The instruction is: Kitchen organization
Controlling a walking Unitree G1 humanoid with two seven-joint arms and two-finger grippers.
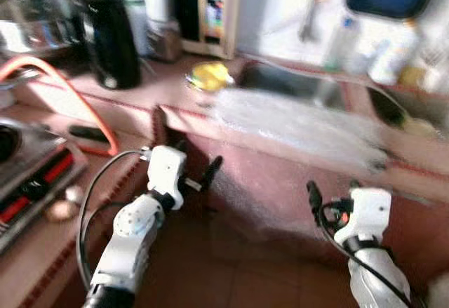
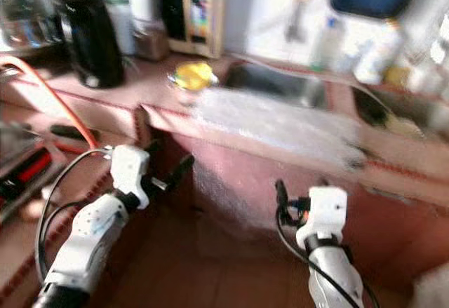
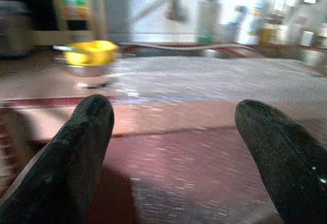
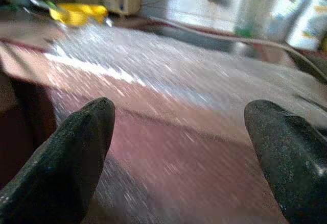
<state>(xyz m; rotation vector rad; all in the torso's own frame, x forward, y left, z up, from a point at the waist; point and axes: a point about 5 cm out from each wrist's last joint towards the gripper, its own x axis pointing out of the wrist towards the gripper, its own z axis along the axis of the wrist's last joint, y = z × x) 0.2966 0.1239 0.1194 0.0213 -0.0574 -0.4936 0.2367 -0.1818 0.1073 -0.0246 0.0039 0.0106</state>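
Blurred head cam, robot looking down at a reddish kitchen counter (image 1: 280, 175) w/ a steel sink (image 1: 295, 83) set into it. A sheet of clear plastic wrap (image 1: 295, 122) lies over the counter edge just in front of the sink and hangs down the front face. A yellow bowl (image 1: 209, 76) sits on the counter beside the sink's left end, near a black kettle (image 1: 109, 41). An orange hose (image 1: 77, 94) curves over the lower counter at left, by a stove (image 1: 28, 168).

Left gripper (image 1: 184, 161) is raised below the counter edge, fingers spread apart, holding nothing. Right gripper (image 1: 330, 192) is lower, also short of the counter, fingers parted and empty.

Likely step: approach, then tidy the plastic. To do it well, the robot should prob. settle first so the blur clears, then bring one gripper to the hanging edge and pinch a fold, not the flat sheet, since thin film slips.

Left wrist view looks between its two fingers (image 3: 76, 147) and shows the bowl side-on w/ a steel base, plus bottles (image 3: 209, 17) along the back wall. Right wrist view shows the plastic's wrinkled shine up close and a thin hose (image 4: 230, 38) running behind it; head views show both, only blurred.
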